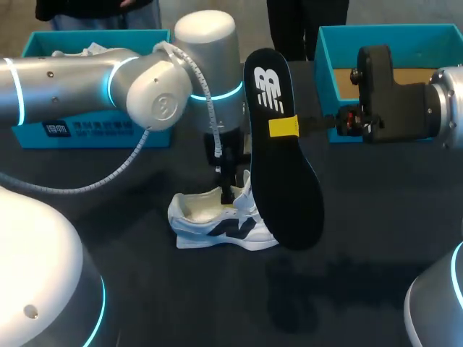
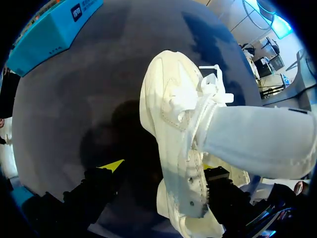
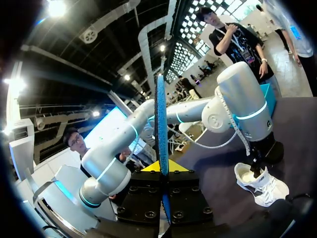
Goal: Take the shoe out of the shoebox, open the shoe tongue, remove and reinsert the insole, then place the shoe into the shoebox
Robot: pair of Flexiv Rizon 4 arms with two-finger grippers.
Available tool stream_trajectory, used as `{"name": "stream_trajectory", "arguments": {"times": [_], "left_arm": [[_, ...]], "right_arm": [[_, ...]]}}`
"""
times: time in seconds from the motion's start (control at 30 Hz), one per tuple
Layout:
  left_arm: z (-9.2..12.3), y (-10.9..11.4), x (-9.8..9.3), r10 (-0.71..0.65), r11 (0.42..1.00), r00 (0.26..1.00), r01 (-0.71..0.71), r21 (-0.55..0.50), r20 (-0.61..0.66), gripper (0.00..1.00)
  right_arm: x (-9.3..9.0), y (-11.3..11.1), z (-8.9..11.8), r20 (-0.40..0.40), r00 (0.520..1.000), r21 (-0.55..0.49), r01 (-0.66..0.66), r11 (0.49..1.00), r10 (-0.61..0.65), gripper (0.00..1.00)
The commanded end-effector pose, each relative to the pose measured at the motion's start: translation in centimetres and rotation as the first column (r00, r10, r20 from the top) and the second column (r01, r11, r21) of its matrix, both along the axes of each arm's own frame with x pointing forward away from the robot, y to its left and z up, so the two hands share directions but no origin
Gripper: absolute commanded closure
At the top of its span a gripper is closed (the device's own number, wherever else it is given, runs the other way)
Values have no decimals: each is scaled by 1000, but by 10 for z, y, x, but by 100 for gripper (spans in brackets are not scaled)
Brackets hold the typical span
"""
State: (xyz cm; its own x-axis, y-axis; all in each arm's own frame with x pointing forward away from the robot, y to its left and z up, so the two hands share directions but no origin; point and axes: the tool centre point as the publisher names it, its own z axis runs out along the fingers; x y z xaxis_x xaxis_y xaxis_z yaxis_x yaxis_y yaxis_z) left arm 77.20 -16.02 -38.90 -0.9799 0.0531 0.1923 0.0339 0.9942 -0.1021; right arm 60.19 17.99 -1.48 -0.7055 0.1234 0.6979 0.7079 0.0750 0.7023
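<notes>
At the far left a teal box [image 1: 43, 134] sits on the dark tabletop [image 1: 217, 303]. The left arm reaches past it, and its end effector [image 1: 226, 184] comes straight down into the mouth of the white shoe [image 1: 217, 220]. Whether it actually grips the shoe I cannot tell. The shoe stands on its sole on the tabletop, out of either box. Just right of it, the black insole [image 1: 286, 166] hangs upright in the air, clear of the shoe, pinched flat through its middle by the right end effector [image 1: 286, 126]. A second teal box [image 1: 327, 72] lies behind the right arm. I judge the unboxing, tongue opening and insole removal done. Left to do are sliding the insole back in and returning the shoe to its box.
</notes>
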Motion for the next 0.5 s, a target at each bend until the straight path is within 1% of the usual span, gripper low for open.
{"name": "stream_trajectory", "arguments": {"times": [0.03, 0.27, 0.3, 0.37, 0.4, 0.47, 0.5], "left_arm": [[-4, 2, 0, 0, 1000, 1000, 0, 1, -9, 17], [-6, 9, -5, 2, 1000, 1000, -2, 4, -11, 21], [-7, 10, -5, 2, 1000, 1000, -2, 6, -11, 27], [-9, 12, -6, 4, 1000, 1000, -4, 6, -12, 45], [-9, 12, -6, 4, 1000, 1000, -4, 6, -14, 51], [-12, 12, -6, 5, 1000, 1000, -5, 7, -20, 55], [-12, 12, -6, 5, 1000, 1000, -4, 6, -22, 58]], "right_arm": [[1, 3, 0, -3, 1000, -4, 1, 1000, -1, 100], [1, 3, 0, -3, 1000, -4, 1, 1000, -1, 100], [1, 3, 0, -3, 1000, -4, 1, 1000, -1, 100], [1, 3, 0, -3, 1000, -4, 1, 1000, -1, 100], [1, 3, 0, -3, 1000, -4, 1, 1000, -1, 100], [1, 3, 0, -3, 1000, -4, 1, 1000, -1, 100], [1, 3, 0, -3, 1000, -4, 1, 1000, -1, 100]]}}
